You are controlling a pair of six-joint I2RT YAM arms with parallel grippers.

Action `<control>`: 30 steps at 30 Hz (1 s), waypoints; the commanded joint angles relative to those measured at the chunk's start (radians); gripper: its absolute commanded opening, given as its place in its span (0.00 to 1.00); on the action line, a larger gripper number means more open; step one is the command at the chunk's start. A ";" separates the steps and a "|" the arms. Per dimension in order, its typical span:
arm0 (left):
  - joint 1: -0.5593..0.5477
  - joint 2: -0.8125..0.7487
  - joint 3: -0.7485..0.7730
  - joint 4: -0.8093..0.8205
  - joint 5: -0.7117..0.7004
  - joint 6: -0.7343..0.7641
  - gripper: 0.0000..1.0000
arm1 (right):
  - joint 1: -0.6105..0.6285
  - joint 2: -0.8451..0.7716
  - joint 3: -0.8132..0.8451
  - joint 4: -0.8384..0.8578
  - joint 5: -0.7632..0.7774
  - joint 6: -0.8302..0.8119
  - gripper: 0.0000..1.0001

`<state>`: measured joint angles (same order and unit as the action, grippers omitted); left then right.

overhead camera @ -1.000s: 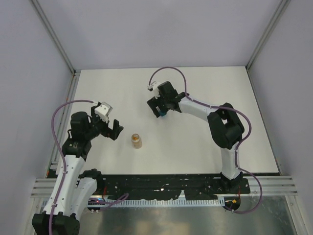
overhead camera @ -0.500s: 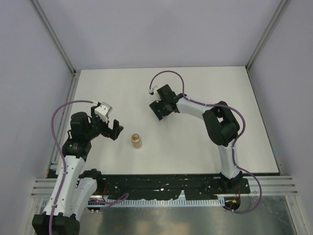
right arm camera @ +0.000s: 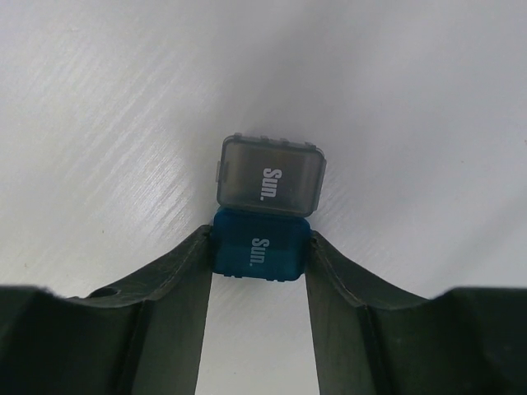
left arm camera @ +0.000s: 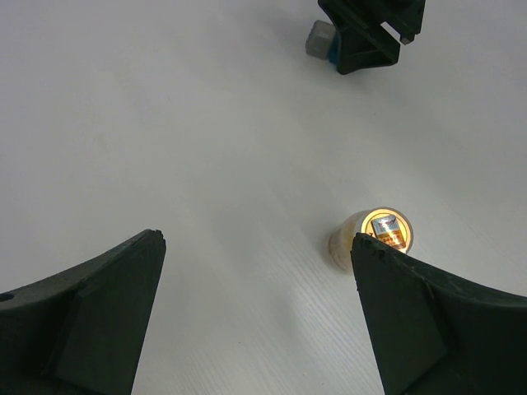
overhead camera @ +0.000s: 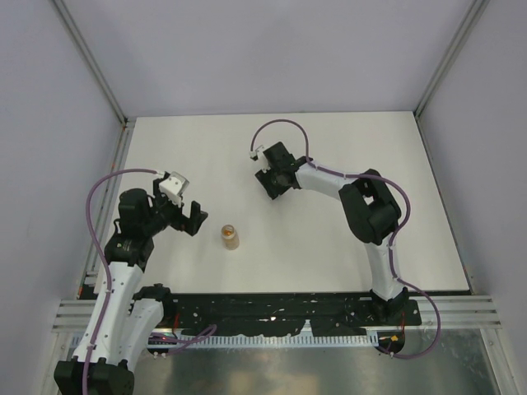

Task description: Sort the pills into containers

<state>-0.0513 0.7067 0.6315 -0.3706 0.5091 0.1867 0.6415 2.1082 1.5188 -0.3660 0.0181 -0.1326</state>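
Step in hand, by judgement: securing a container ahead of any sorting.

- Found right gripper (right arm camera: pixel 262 247) clamped on blue box (right arm camera: pixel 261 244), one finger against each side wall, box resting on table (right arm camera: pixel 99 99).
- Noted grey box (right arm camera: pixel 269 175) touching the blue one's far face, outside the fingers and slightly skewed.
- Read "Sun." on both lids; both lids down.
- Placed the pair mid-table toward the far side, well apart from vial (left arm camera: pixel 372 239).
- Found left gripper (left arm camera: pixel 256 239) spread wide, gripping nothing, held above table on the left with vial near one fingertip.
- Saw no loose pills. Cannot tell vial contents beyond an orange-brown glow.

Next move, as judgement:
- Calls for lifting or steadying blue box without dragging grey box along. Cannot tell whether the two are joined.
- Calls for a lid to come open before any pill goes in, and for left gripper to fetch vial.
- Risk: so small a box twisting or slipping out of the pinch.

Compared with a second ago:
- Saw jaws wide open then, blue showing between the fingers from above. Now shut on it, both boxes hidden in top view.
- Saw wrist moved down and forward, elbow a little leftward.
- Found no change in left arm or vial.
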 commanded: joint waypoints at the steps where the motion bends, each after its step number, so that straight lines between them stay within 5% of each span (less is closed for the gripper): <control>1: -0.004 -0.007 -0.003 0.052 0.016 -0.006 0.99 | 0.003 -0.017 0.041 -0.019 0.006 -0.027 0.39; 6: -0.002 -0.003 0.008 0.064 0.034 -0.004 0.99 | 0.003 -0.100 0.006 -0.053 -0.004 -0.079 0.27; 16: -0.047 0.079 0.141 0.056 0.249 -0.021 0.99 | 0.003 -0.436 -0.065 -0.295 -0.389 -0.271 0.22; 30: -0.381 0.238 0.300 0.177 0.371 -0.053 0.99 | 0.018 -0.724 -0.057 -0.542 -0.670 -0.430 0.20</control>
<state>-0.3695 0.8955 0.8856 -0.3092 0.8101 0.1627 0.6468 1.4322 1.4509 -0.8482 -0.5495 -0.5106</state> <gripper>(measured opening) 0.989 0.500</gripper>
